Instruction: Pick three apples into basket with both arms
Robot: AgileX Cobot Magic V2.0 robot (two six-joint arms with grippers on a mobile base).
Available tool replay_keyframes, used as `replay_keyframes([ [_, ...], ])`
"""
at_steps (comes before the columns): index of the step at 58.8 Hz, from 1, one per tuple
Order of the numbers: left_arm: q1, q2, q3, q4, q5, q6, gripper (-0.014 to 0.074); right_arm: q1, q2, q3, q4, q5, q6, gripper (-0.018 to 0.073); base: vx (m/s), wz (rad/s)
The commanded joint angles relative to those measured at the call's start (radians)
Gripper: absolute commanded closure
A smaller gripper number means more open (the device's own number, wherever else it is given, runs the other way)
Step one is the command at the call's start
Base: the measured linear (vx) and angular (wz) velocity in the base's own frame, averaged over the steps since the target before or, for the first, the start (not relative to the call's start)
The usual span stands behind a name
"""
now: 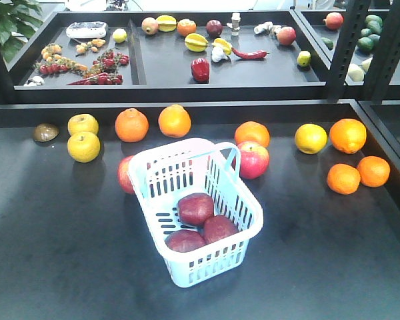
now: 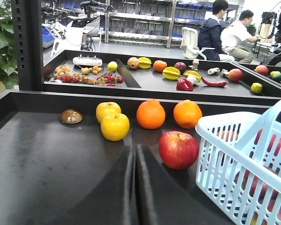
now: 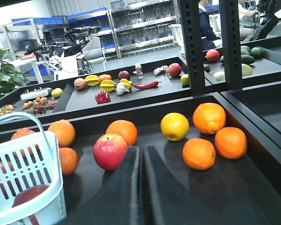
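Observation:
The pale blue basket (image 1: 213, 267) stands in the middle of the black table. Three dark red apples lie in it: one at the back (image 1: 195, 209), one at the right (image 1: 220, 228), one at the front (image 1: 185, 241). Neither arm shows in the front view. In the left wrist view my left gripper (image 2: 134, 149) is shut and empty, low over the table, with the basket (image 2: 234, 159) to its right. In the right wrist view my right gripper (image 3: 143, 150) is shut and empty, with the basket (image 3: 23, 173) to its left and one dark apple (image 3: 30, 194) showing inside.
A red apple (image 1: 125, 175) lies against the basket's left side and a pink-red apple (image 1: 253, 160) at its right. Oranges (image 1: 131, 125), yellow fruits (image 1: 84, 147) and more oranges (image 1: 343, 178) line the back and right. A raised shelf (image 1: 167, 63) with assorted fruit stands behind.

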Motion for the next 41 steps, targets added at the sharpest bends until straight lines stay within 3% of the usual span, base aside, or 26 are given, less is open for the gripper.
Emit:
replay_keyframes([
  [1, 0.0, -0.012, -0.026, -0.002, -0.071, -0.009, 0.0603, -0.004, -0.011, 0.013, -0.019, -0.071, -0.007, 0.0564, 0.0, 0.0],
  [41, 0.0, -0.012, -0.026, -0.002, -0.071, -0.009, 0.0603, -0.004, -0.011, 0.012, -0.018, -0.072, -0.007, 0.0564, 0.0, 0.0],
])
